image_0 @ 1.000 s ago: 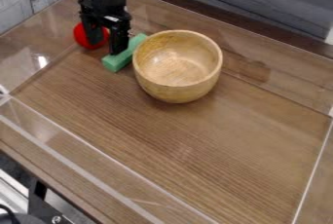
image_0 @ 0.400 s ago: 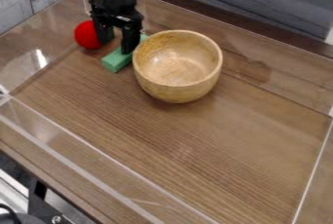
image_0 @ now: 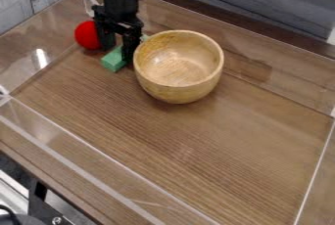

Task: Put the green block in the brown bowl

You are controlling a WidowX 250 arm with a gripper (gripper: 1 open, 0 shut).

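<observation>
Light-green block (image_0: 116, 61) lying flat on the wooden table (image_0: 197, 160), just left of the tan wooden bowl (image_0: 179, 66), black gripper (image_0: 118, 45) pointing down over the block, jaws spread wide astride it, grasping nothing, red ball (image_0: 88, 36) just beside, at left

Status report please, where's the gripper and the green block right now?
Gripper open, pointing down over the green block, not gripping. Block on the table left of the brown bowl, bowl empty. Red ball close beside the gripper.
</observation>
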